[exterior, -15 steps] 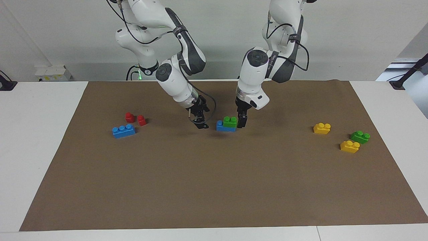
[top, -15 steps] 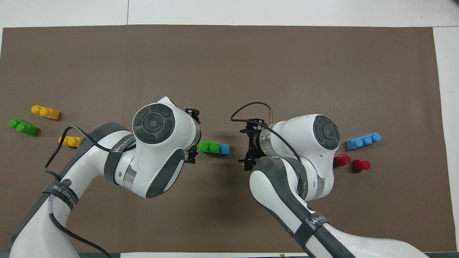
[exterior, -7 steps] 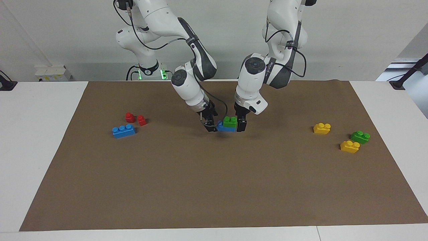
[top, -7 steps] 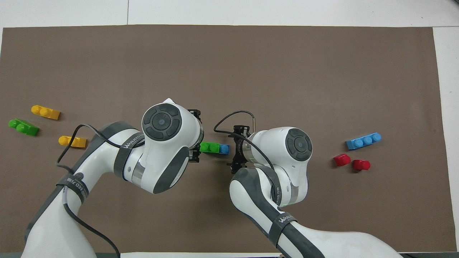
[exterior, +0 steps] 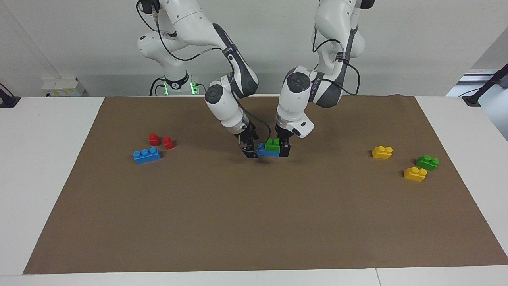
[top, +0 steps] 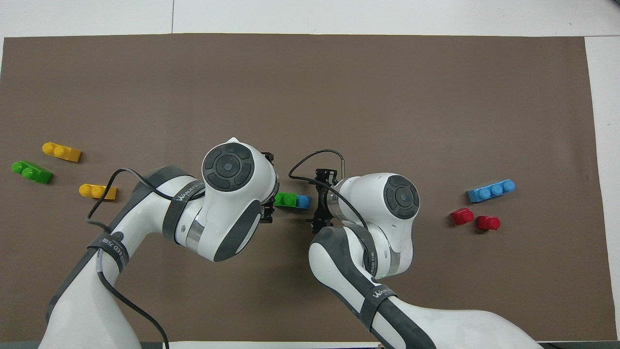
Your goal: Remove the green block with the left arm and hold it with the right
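Both arms are coming in closer, so the left gripper (exterior: 284,150) is touching the green block (exterior: 272,144) on the blue block (exterior: 265,151) mid-mat, the right gripper (exterior: 250,150) beside it, both grippers open, and neither block is held yet.

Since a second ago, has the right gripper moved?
Yes. The right gripper has closed in on the blue brick that carries the green block and now sits at its end.
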Available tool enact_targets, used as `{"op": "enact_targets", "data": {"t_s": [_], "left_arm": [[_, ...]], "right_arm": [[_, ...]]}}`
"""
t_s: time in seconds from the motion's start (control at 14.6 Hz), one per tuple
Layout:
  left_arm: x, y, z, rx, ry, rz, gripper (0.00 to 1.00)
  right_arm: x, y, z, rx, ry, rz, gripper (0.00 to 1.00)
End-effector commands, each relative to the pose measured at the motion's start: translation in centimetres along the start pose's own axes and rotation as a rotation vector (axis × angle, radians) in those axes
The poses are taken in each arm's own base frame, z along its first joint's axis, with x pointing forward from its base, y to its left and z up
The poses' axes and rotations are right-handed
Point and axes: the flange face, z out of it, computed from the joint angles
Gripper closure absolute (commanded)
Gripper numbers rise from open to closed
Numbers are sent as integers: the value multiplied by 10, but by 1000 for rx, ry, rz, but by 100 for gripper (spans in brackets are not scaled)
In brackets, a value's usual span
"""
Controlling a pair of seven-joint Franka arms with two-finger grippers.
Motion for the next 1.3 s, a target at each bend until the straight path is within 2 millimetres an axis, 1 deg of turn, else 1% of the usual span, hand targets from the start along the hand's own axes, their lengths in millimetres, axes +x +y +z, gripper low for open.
{"op": "enact_targets", "data": {"t_s": [0.0, 0.27, 0.48, 0.55, 0.61, 0.68, 0.75, 0.82, 0.89, 0.96, 1.02, 1.09, 1.16, 1.23], "left_arm": [[-2, -6, 5, -6, -7, -14, 0], [-3, -8, 8, -2, -5, -31, 0], [-3, -10, 11, -9, -8, -33, 0], [-3, -11, 13, -9, -8, -38, 0], [-3, -12, 13, -13, -10, -41, 0], [-3, -12, 13, -14, -11, -46, 0], [-3, -12, 13, -14, -11, -46, 0], [-3, -11, 13, -16, -12, -46, 0], [-3, -11, 13, -16, -12, -46, 0], [-3, -11, 13, -16, -12, -46, 0], [-3, -11, 13, -16, -12, -46, 0], [-3, -11, 13, -17, -13, -54, 0], [-4, -11, 13, -21, -15, -57, 1], [-4, -11, 12, -22, -16, -57, 1]], "right_arm": [[-3, 5, 9, 13, -10, 12, 1], [-2, 5, 9, 14, -9, 13, 2], [-2, 5, 9, 19, -10, 12, 11], [-1, 6, 10, 16, -8, 12, 21], [0, 6, 10, 17, -7, 12, 36], [0, 6, 11, 17, -6, 13, 48], [1, 6, 11, 20, -6, 14, 57], [1, 6, 11, 20, -6, 14, 64], [2, 6, 11, 19, -5, 15, 68], [2, 6, 11, 19, -5, 15, 77], [3, 7, 12, 18, -3, 14, 83], [2, 7, 11, 18, -4, 8, 97], [2, 8, 12, 16, -3, -1, 100], [2, 8, 12, 17, -4, -10, 100]]}}
